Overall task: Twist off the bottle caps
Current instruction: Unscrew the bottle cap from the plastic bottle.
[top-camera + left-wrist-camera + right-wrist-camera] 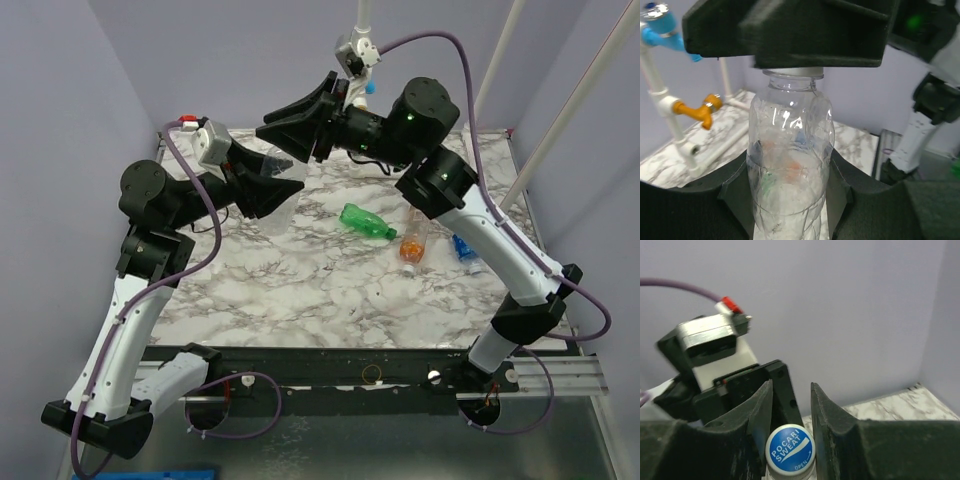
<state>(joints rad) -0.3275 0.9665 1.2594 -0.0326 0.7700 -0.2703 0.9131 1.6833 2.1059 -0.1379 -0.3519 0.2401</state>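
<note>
My left gripper (281, 186) is shut on the clear bottle (284, 205) and holds it upright above the marble table (300, 290). In the left wrist view the bottle (790, 170) stands between my fingers (735, 195). My right gripper (292, 133) reaches over its top. In the right wrist view its fingers (760, 415) press both sides of the blue and white cap (789, 450). The green bottle (368, 222), orange bottle (412, 243) and blue-label bottle (465, 247) lie on the table at the right. Their caps are too small to make out.
A white pipe frame with a blue fitting (662, 31) and an orange fitting (702, 109) stands at the table's far side. White poles (560, 120) rise at the right. The walls are close on the left and at the back.
</note>
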